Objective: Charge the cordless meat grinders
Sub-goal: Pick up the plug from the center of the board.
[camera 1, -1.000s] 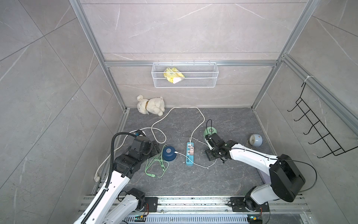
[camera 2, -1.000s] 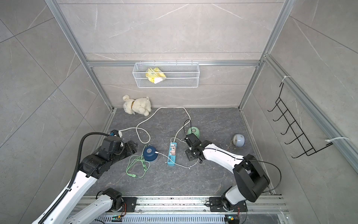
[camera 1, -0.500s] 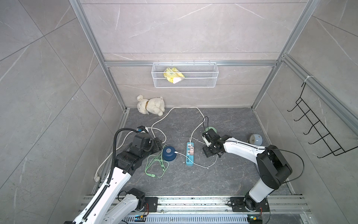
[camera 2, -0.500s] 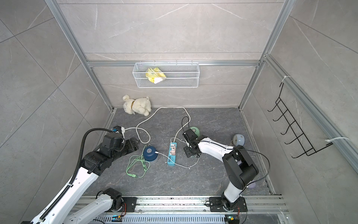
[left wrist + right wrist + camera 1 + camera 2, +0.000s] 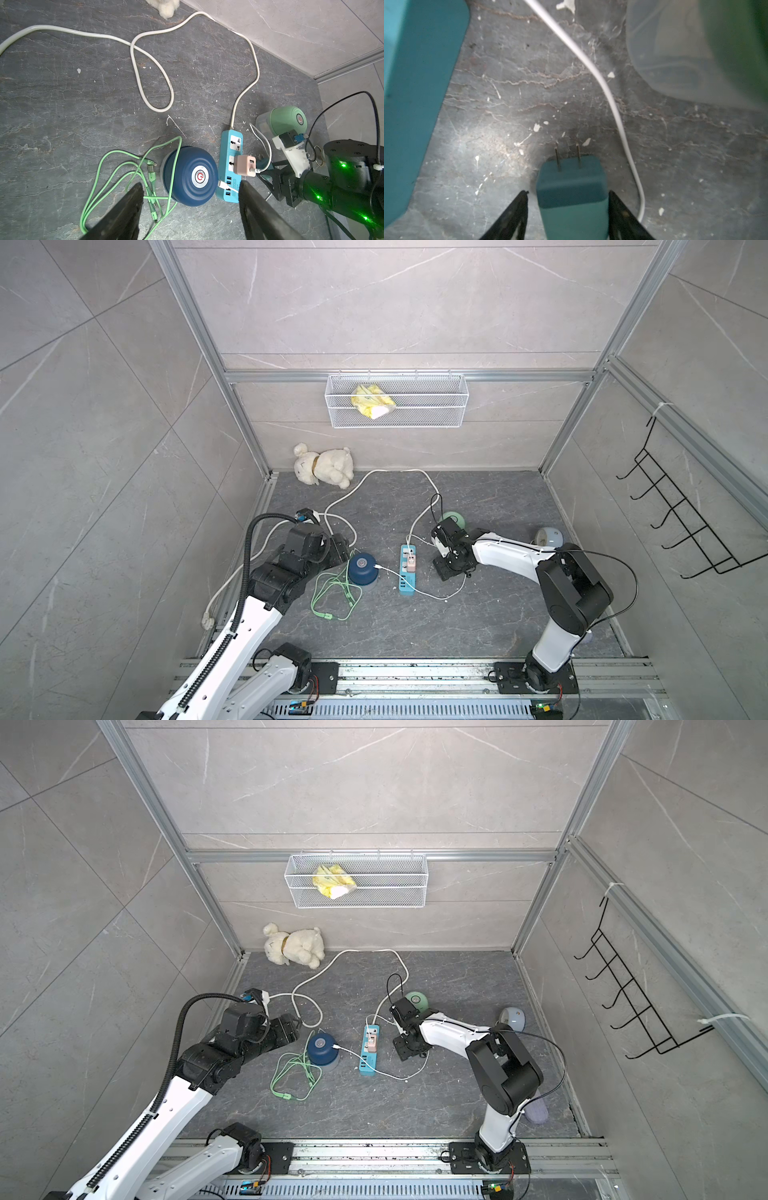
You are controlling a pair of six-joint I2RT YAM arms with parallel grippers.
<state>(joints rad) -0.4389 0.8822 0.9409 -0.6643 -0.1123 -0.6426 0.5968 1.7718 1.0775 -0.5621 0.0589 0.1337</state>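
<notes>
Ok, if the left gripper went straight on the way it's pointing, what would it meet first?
Probably the navy blue grinder: it lies just ahead of the open left gripper, centred between its jaws, though depth is unclear.

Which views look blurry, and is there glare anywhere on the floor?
Right wrist view: the mint green grinder and power strip are out of focus, the teal plug sharper, glare whitens the floor. Left wrist and both top views: crisp, evenly lit.
</notes>
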